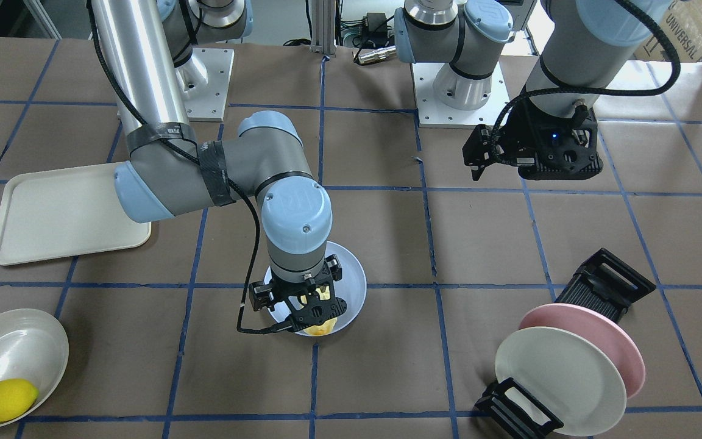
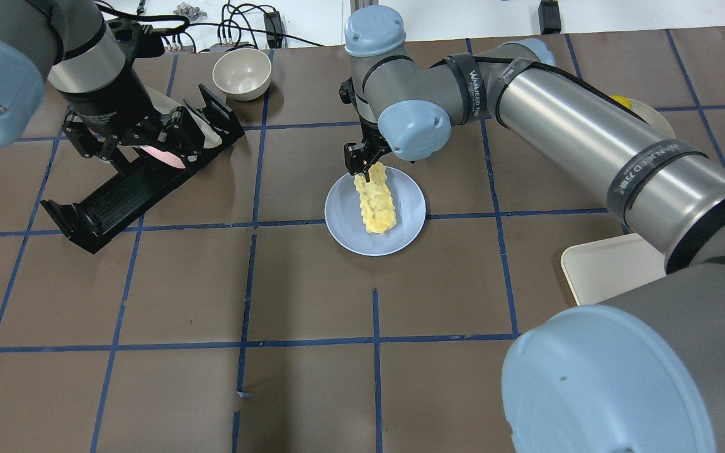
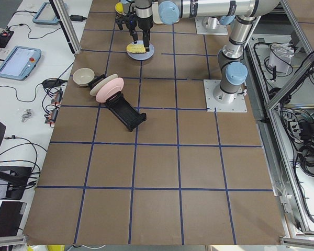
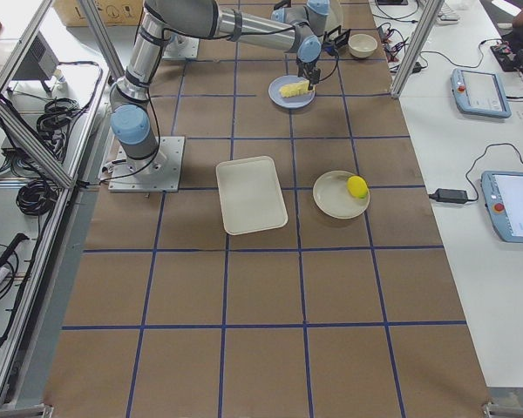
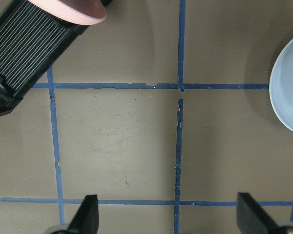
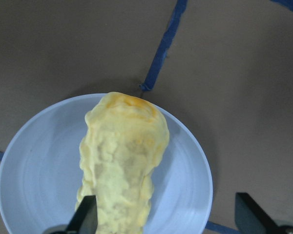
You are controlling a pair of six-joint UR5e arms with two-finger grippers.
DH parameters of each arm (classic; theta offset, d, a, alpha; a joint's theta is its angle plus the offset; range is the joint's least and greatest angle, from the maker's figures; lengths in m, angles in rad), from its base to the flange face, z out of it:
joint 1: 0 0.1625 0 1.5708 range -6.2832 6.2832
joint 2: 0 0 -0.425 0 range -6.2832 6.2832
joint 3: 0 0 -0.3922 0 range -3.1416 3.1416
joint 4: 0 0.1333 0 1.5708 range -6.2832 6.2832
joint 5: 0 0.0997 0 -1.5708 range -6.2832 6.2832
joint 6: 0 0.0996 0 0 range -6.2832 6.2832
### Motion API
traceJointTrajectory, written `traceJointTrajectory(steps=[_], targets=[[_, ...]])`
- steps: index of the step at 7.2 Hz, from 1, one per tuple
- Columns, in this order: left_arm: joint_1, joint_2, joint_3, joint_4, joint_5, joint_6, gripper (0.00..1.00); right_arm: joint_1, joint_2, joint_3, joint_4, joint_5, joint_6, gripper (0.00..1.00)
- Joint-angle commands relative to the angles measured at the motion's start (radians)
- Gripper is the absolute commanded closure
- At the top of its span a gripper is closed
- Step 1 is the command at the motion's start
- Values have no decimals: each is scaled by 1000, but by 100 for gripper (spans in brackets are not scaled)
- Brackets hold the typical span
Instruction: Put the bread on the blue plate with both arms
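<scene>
The bread (image 2: pixel 376 204), a bumpy golden-yellow roll, lies lengthwise on the blue plate (image 2: pixel 343 220) near the table's middle. My right gripper (image 2: pixel 362 165) hangs over the roll's far end. In the right wrist view its fingers are spread wide, the gripper (image 6: pixel 168 217) is open, and one finger hovers above the bread (image 6: pixel 122 165) and the plate (image 6: pixel 34 161). My left gripper (image 2: pixel 129 141) is open and empty, above bare table next to the dish rack. The left wrist view shows its spread fingertips (image 5: pixel 88 214) and the plate's edge (image 5: pixel 288 92).
A black dish rack (image 1: pixel 607 283) holds a pink plate (image 1: pixel 622 341) and a cream plate (image 1: pixel 558 378). A cream tray (image 1: pixel 64 213) lies under my right arm. A white dish (image 1: pixel 16 347) holds a lemon (image 1: pixel 3 399). A small bowl (image 2: pixel 241 72) stands at the far edge.
</scene>
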Motion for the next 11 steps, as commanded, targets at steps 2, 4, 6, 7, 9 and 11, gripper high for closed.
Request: traceJointTrajectory(steps=[2,4,6,7,9,11], targets=[[-9,8,19,-14,6,0,0,-125,-176,31,182,-2,-95,0],[-10,5,21,-11,8,0,0,-202,-340,37,320,11,-135,0],[-7,6,66,-34,2,-12,0,-238,-402,54,372,5,-150,0],[-7,6,76,-75,0,-18,0,-232,-416,89,366,17,-142,0],[-7,3,80,-100,-1,-43,0,-245,-436,133,356,5,-156,0],[-9,3,79,-100,-3,-43,0,-245,-474,184,349,6,-153,0]])
